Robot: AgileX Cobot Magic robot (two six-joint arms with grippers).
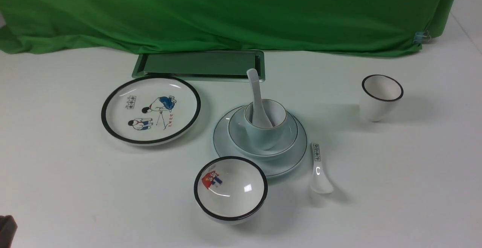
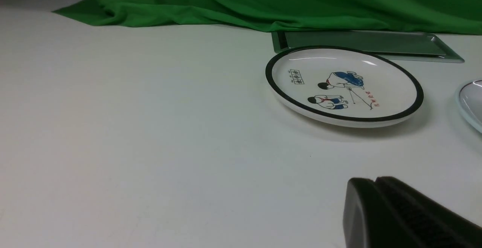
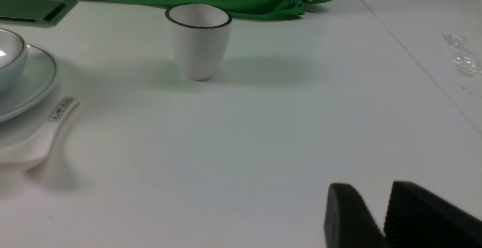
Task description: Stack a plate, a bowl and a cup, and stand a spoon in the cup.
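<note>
The pale bluish plate [image 1: 292, 161] lies at the table's middle. The plain bowl [image 1: 289, 139] sits on it, and the pale cup [image 1: 263, 138] stands in the bowl. The plain white spoon [image 1: 256, 93] stands in the cup, handle leaning back. The plate's edge shows in the left wrist view [image 2: 472, 104], and plate [image 3: 35, 86] and bowl [image 3: 11, 59] show in the right wrist view. My left gripper [image 2: 375, 182] is shut and empty, low at the near left [image 1: 5, 229]. My right gripper [image 3: 371, 189] is a little open and empty, to the right of the stack, outside the front view.
A black-rimmed cartoon plate [image 1: 150, 108] lies left of the stack. A black-rimmed picture bowl [image 1: 230, 187] stands in front. A labelled spoon [image 1: 319, 172] lies right of the plate. A black-rimmed white cup [image 1: 381, 97] stands far right. A metal tray [image 1: 199, 65] and green cloth [image 1: 226, 10] are behind.
</note>
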